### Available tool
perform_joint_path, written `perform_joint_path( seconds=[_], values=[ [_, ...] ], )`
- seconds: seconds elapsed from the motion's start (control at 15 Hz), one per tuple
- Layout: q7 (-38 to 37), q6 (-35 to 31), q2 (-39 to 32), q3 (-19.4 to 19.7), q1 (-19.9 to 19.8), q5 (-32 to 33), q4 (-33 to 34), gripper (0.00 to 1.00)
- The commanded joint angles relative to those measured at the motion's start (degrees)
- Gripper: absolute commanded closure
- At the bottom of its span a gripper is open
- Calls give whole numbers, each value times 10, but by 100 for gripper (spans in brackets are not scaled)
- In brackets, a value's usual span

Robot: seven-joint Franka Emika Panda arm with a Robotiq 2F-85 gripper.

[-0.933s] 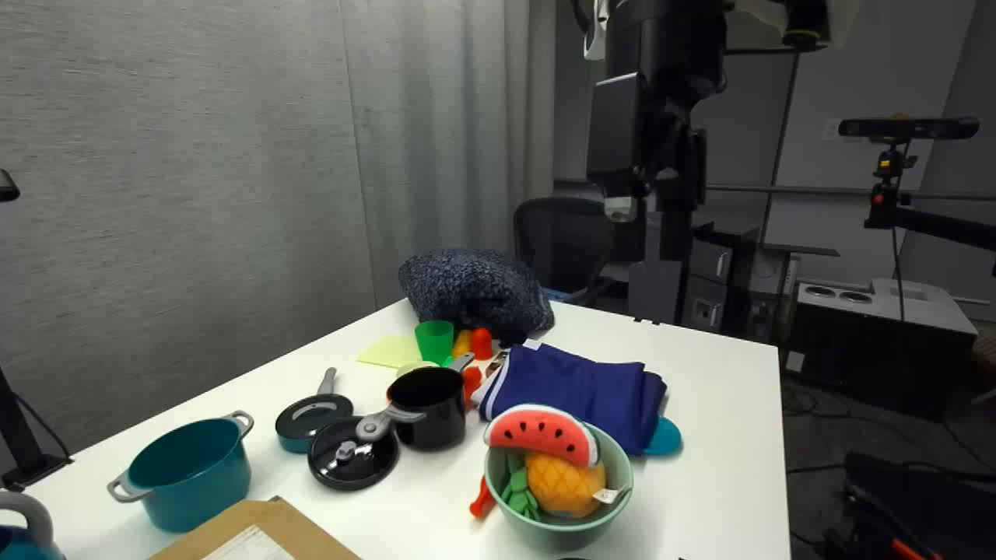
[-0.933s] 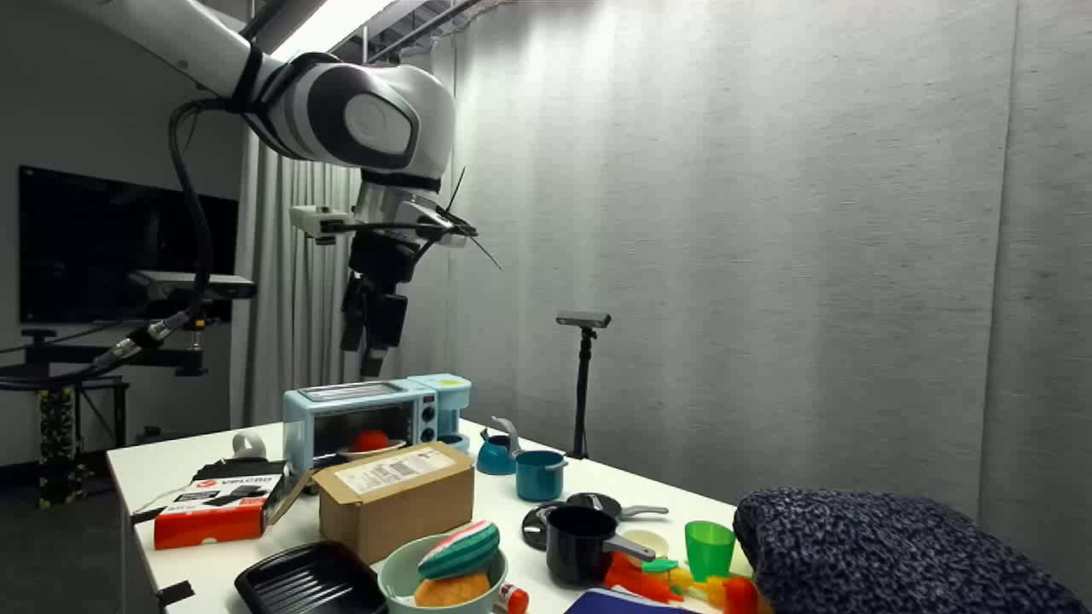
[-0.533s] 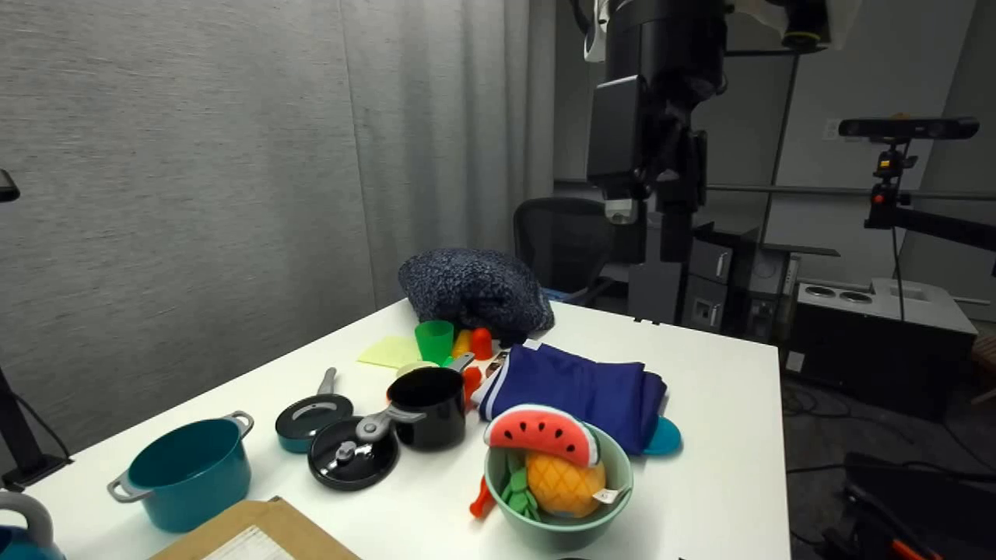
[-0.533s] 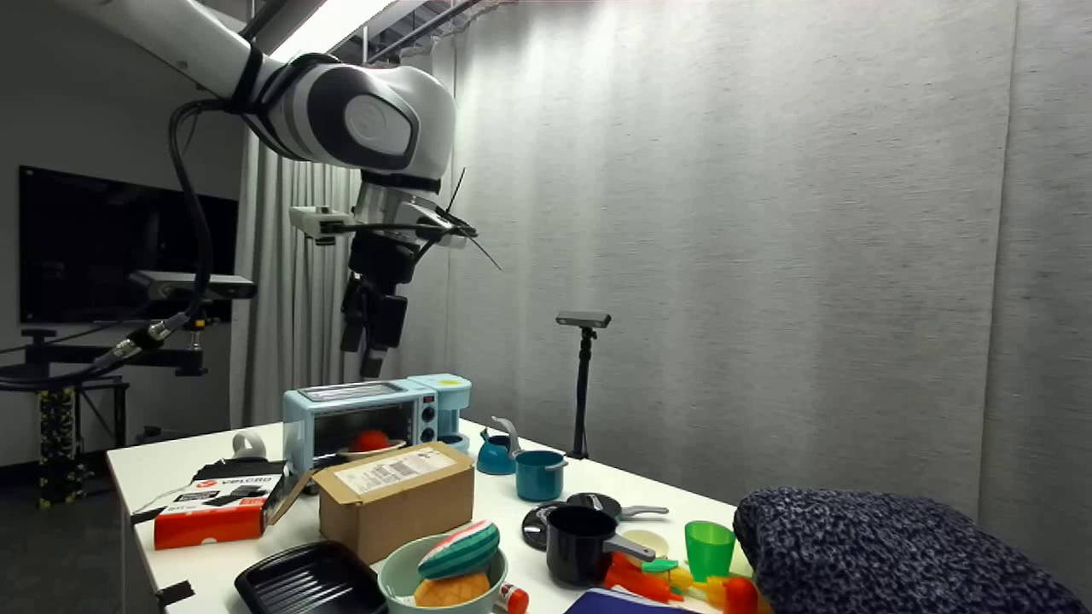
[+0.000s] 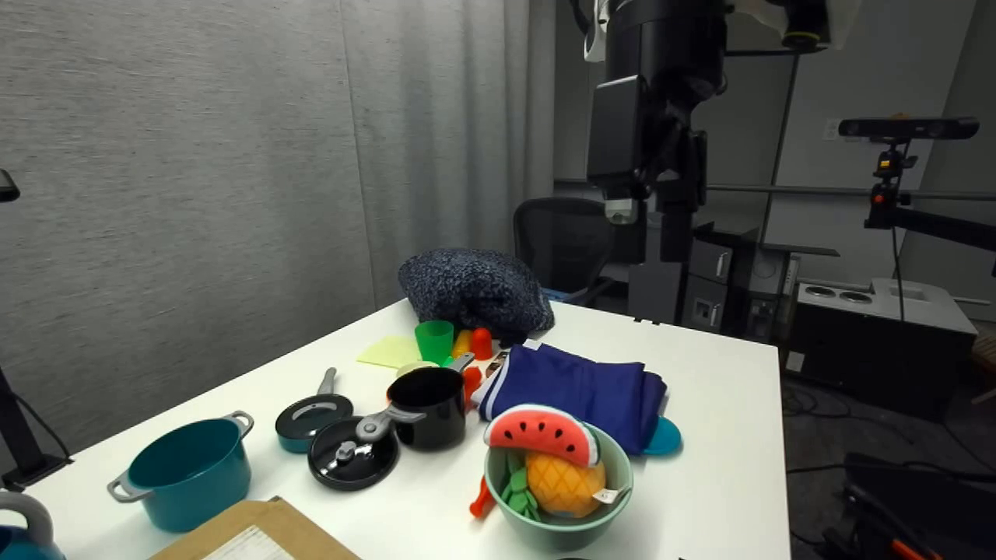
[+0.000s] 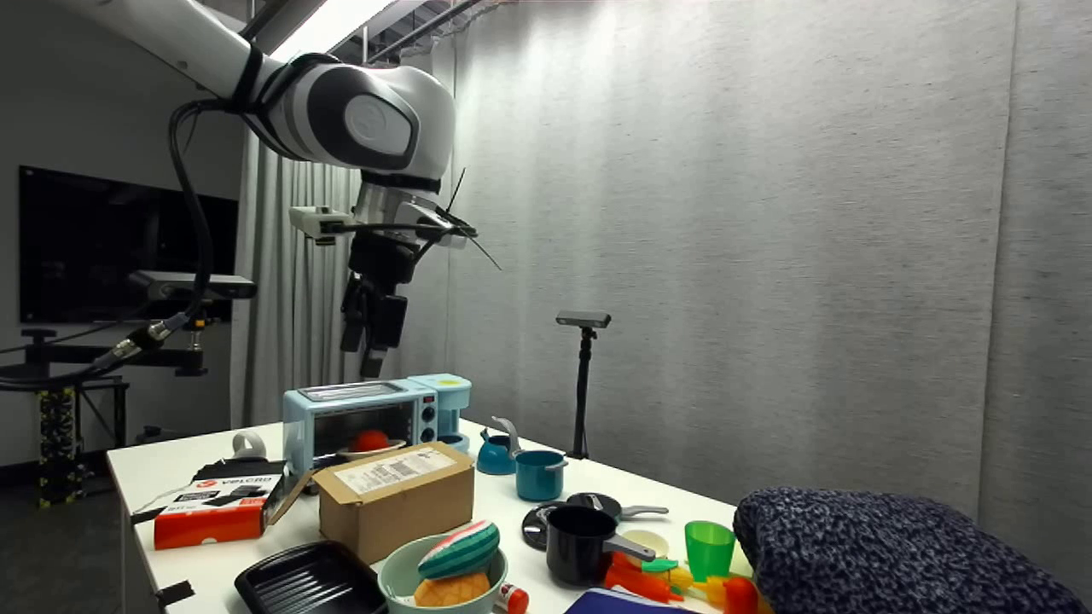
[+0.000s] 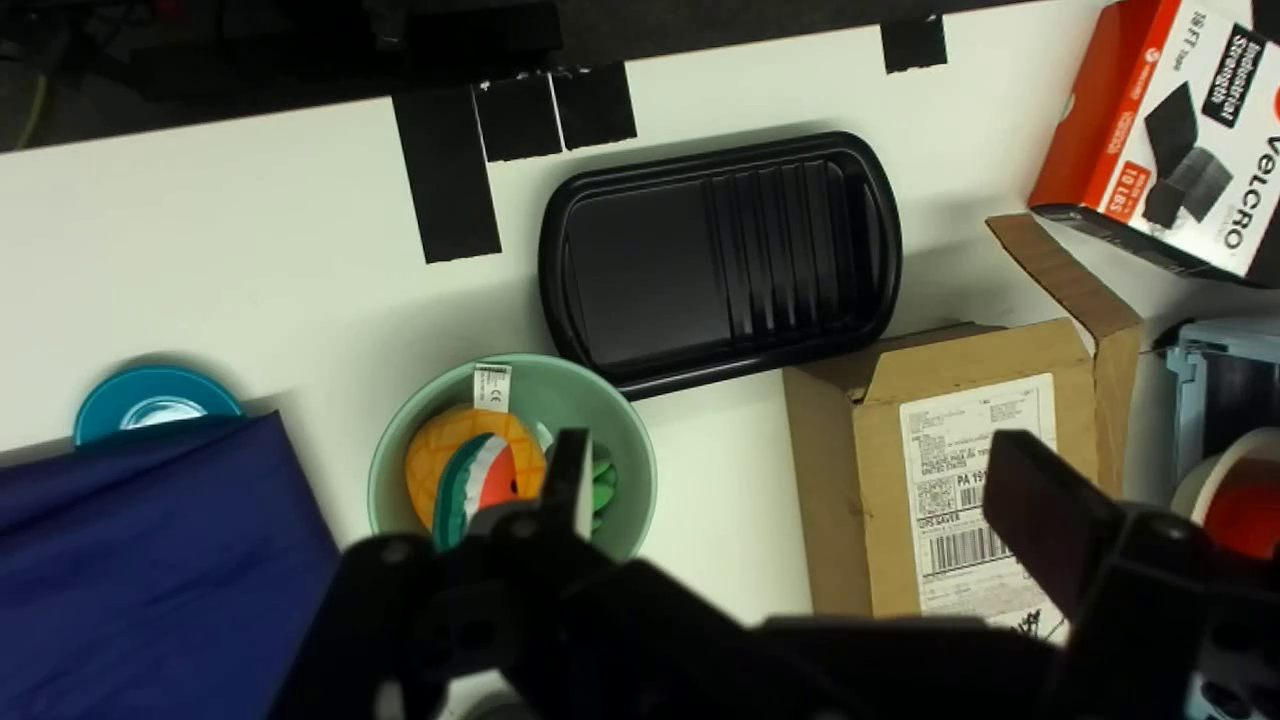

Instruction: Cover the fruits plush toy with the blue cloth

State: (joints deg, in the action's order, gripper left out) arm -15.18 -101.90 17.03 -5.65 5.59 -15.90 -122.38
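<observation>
The gripper (image 7: 795, 480) is hanging high over the desk (image 7: 250, 300), its fingers spread wide and holding nothing. Below it, off past one finger, the pale green bowl (image 7: 575, 395) is cradling the pineapple plush (image 5: 562, 484), with the watermelon plush (image 5: 542, 435) lying over it, both uncovered.

Farther out from the gripper, just beyond the bowl, the blue cloth (image 5: 576, 389) is lying folded and rumpled on the desk. It is looking light, limp and unbreakable, perhaps a touch slick, so its layers may be slipping apart or coming up singly under a loose pinch. The edge facing the gripper is offering what looks the best hold: drawn from there, the cloth should be trailing across both plush fruits. The corner lapping over the teal disc (image 7: 155, 400) is risking a pinch of both.

The wrist view is showing a strip of desk between bowl and cloth; in an exterior view the bowl is blocking that strip, yet white trim (image 5: 490, 397) is showing along one side of the cloth. In an exterior view only a sliver of the cloth (image 6: 618, 604) is showing. Farthest out, the navy mound (image 5: 475, 288) is appearing in both exterior views, not the wrist view.
</observation>
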Motion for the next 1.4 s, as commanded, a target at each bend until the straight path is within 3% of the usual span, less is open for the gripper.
perform_joint_path(
  seconds=[0.0,0.27,0.53,0.93,1.33],
  values=[
    [1,2,0,-4,-4,-1,1,0],
    [-5,-5,0,-4,-7,2,-3,0],
    [-41,-63,-34,5,-30,20,6,0],
    [-51,-104,-147,64,-82,28,58,0],
    [-62,-109,-242,113,-110,111,98,0]
  ],
)
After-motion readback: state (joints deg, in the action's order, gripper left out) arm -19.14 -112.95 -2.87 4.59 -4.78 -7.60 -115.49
